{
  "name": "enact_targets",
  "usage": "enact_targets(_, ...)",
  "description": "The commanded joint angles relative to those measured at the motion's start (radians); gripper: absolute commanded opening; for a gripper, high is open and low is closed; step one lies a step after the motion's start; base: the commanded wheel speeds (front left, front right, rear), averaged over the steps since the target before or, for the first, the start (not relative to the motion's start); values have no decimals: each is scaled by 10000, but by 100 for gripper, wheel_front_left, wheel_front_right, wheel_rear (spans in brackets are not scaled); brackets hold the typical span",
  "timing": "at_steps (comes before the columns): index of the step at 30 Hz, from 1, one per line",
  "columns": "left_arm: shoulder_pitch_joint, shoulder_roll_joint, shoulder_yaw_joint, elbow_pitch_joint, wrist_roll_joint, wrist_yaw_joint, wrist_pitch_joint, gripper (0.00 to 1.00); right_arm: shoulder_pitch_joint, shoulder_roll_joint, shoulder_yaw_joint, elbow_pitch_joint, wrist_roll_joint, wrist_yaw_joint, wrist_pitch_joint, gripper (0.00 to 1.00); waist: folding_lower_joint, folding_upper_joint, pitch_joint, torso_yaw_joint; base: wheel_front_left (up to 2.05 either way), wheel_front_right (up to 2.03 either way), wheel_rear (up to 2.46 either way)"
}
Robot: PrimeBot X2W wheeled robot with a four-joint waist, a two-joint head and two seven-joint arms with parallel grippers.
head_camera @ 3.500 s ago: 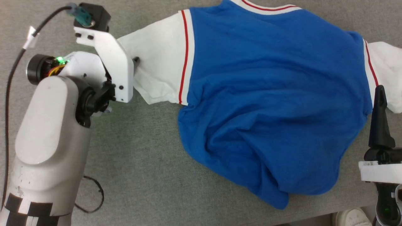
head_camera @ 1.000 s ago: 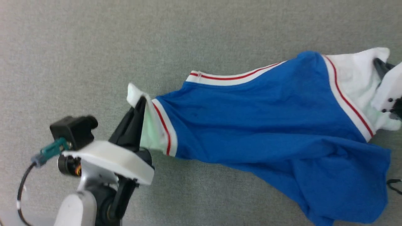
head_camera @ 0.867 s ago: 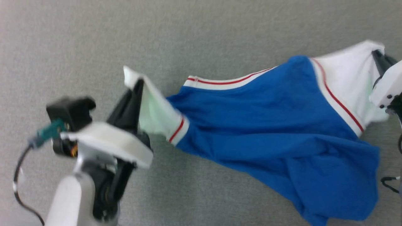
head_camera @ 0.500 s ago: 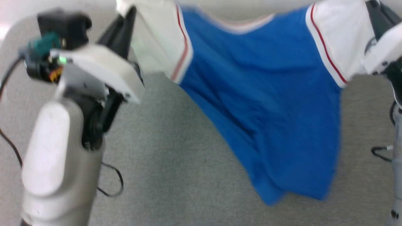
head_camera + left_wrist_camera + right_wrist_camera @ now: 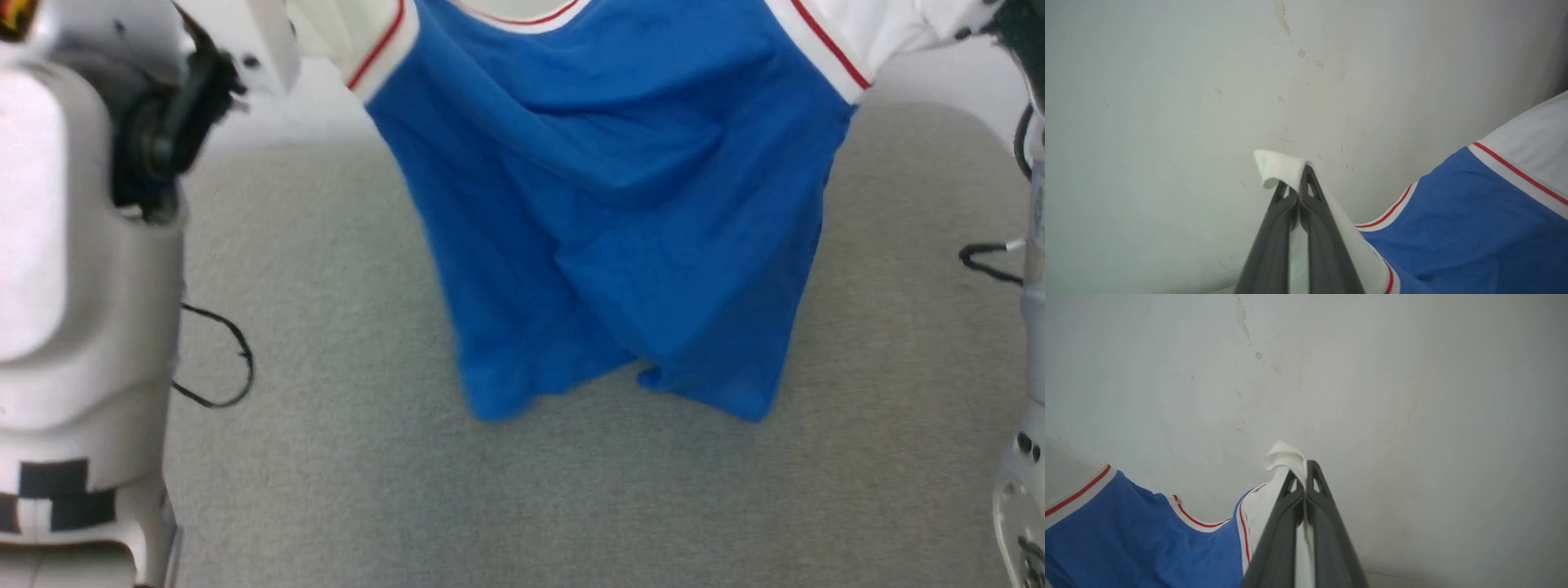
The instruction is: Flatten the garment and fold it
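Right up close, the left arm's pale forearm (image 5: 73, 245) stands tall at the near left, with a loose black cable (image 5: 216, 359) looping beside it over the grey table (image 5: 326, 490). Big change from a few seconds back: the garment (image 5: 604, 204) was lying rumpled and flat on that table, and a second ago it was only stretched low between the arms. Now it's hoisted up and hangs like it's on a clothesline, plain blue side facing the robot. The body droops in soft folds and the hem is bunched right down at the table, though I honestly can't tell if it touches. The head camera has tipped up too, so the table's far edge shows now. Further up, the left gripper (image 5: 1300, 175) has its jaws pinched tight on the tip of one white sleeve (image 5: 1276, 165), with a little flap of cloth poking past the fingertips. The right gripper (image 5: 1305, 469) is clamped the same way on the other sleeve (image 5: 1286, 455). Behind it all is a scuffed pale wall (image 5: 1167, 81).
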Motion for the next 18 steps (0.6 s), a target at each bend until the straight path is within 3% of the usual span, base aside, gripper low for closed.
enact_targets(1,-161,62,26,46,-47,-15,62,0,-120,39,25,50,-41,-7,45,0,3,0,-356,-349,0,0,0)
enact_targets(7,-724,283,10,221,-122,20,855,0,-544,170,169,221,6,-7,693,0,3,0,-356,-576,0,0,0)
enact_targets(11,-1088,349,53,231,-109,239,1309,0,-891,338,-179,336,-3,-7,1239,0,3,0,229,-692,0,0,0)
enact_targets(18,-3731,31,61,749,626,689,178,0,-2944,186,-429,821,-906,-7,902,0,3,0,2286,-761,0,0,0)
